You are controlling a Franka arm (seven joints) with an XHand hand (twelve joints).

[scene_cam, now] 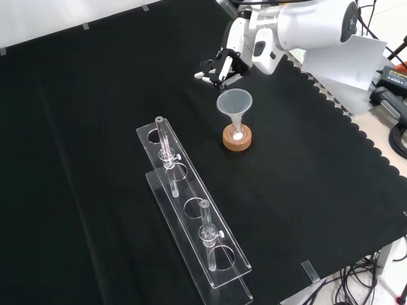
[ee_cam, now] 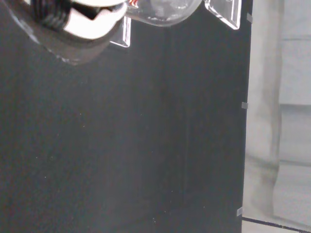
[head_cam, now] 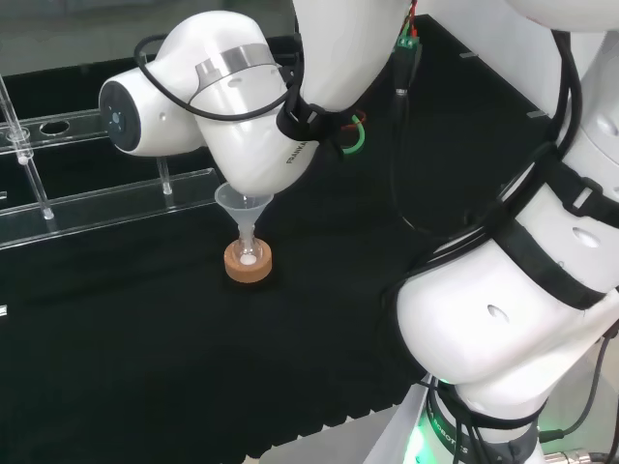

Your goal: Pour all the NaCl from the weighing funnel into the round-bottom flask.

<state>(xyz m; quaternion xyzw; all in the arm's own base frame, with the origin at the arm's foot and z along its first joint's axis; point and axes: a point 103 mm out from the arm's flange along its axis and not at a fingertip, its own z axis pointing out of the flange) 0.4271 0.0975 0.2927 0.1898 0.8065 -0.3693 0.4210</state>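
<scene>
Black cloth (scene_cam: pixel 95 95); funnel (scene_cam: pixel 234 101) apparently upright.

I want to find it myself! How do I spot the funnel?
Look at the long clear rack on the black cloth. To the right of its far end in the front view sits a cork ring, and the clear funnel stands over it, a wide cone unlike the rack's thin tubes.

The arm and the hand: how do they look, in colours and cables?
The arm has glossy white rounded links with black bands, a round grey cap and a silver ring. Black cables run along it. The hand is black and white.
</scene>
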